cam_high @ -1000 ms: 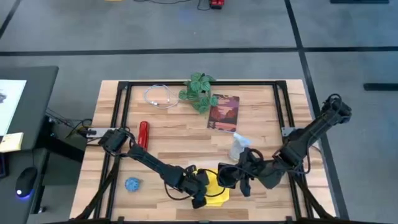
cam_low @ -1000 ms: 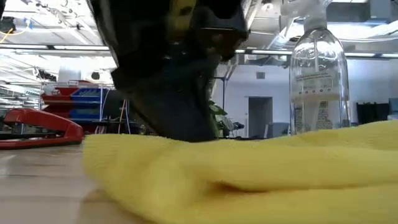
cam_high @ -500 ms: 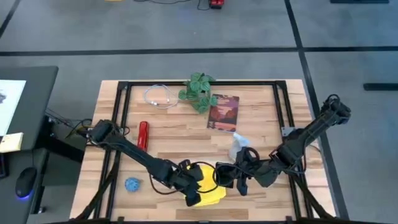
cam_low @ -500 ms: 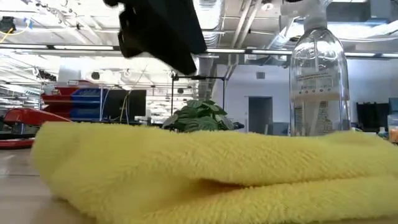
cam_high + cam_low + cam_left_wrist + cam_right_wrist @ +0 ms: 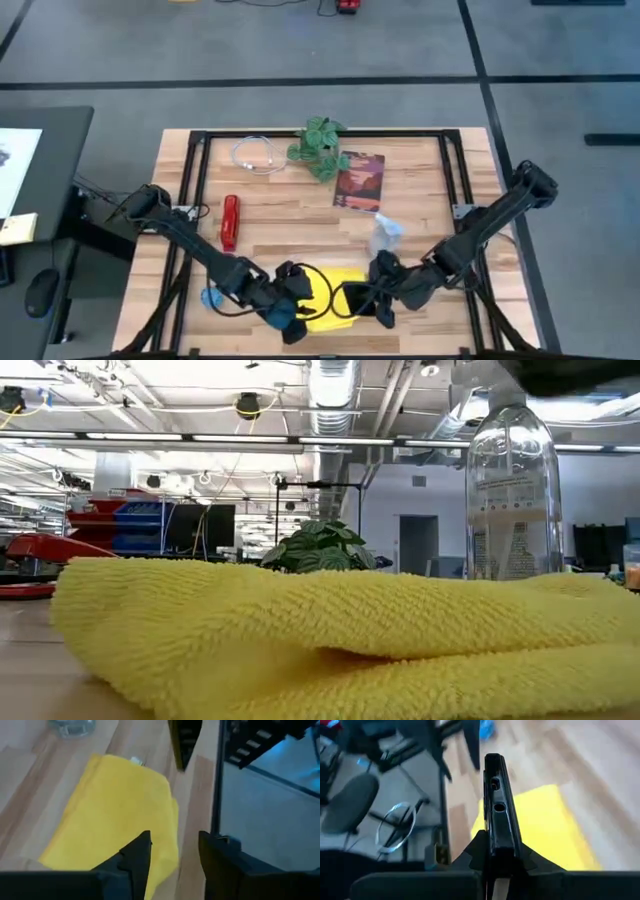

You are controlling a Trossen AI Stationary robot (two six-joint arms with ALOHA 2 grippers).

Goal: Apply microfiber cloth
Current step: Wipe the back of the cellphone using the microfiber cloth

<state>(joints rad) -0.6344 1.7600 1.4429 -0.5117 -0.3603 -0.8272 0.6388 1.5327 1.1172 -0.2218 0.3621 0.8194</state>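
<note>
The yellow microfiber cloth [image 5: 333, 298] lies folded and flat on the table near its front edge, filling the bottom of the low view [image 5: 330, 640]. My left gripper [image 5: 290, 322] stands open just left of the cloth, above its near edge [image 5: 115, 810], with nothing between its fingers [image 5: 139, 854]. My right gripper [image 5: 372, 300] is at the cloth's right edge, shut on a black smartphone [image 5: 496, 795] that reaches out over the cloth. My right gripper pinches the smartphone's end [image 5: 498, 845] between its two fingers, which lie on its two flat faces. The phone stands on edge and runs straight on from the fingers toward the table's left. It hangs above the cloth's right part [image 5: 545, 825].
A clear spray bottle [image 5: 383, 235] stands just behind the cloth. Farther back are a dark red book [image 5: 358, 182] and a small plant [image 5: 320, 145]. A red stapler [image 5: 229, 220], a blue ball [image 5: 211, 296] and a white cable [image 5: 255, 155] are on the left.
My left gripper has come off the cloth, risen and drawn back toward the table's left edge. The cloth slid a little to the left with it at first and now lies still. My right gripper has moved toward the near edge and left, bringing the phone over the cloth.
</note>
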